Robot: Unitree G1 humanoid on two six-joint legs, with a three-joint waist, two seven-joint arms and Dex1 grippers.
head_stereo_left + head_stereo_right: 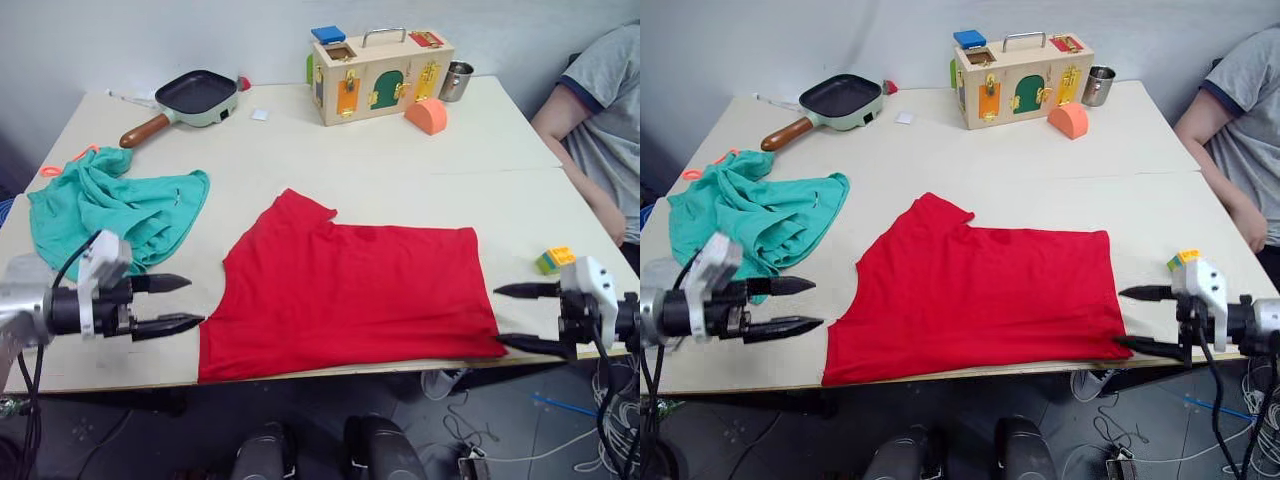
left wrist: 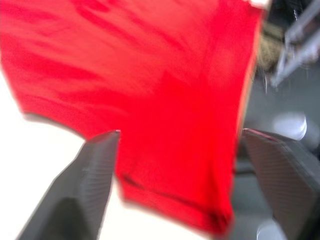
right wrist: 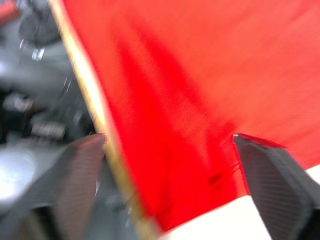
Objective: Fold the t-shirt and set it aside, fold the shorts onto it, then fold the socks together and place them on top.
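**Op:** On the near half of the table, the t-shirt lies flat, a long side along the front edge. My left gripper sits just off its left side, fingers spread wide, empty. My right gripper sits at the right corner, also wide apart, empty.

**Obs:** Surroundings?

**Op:** The shorts are bunched at the left, near the left gripper. At the far side: a frying pan, a wooden latch box, an orange block, a metal cup. A toy brick lies beside my right gripper. A person's arm rests on the right edge.
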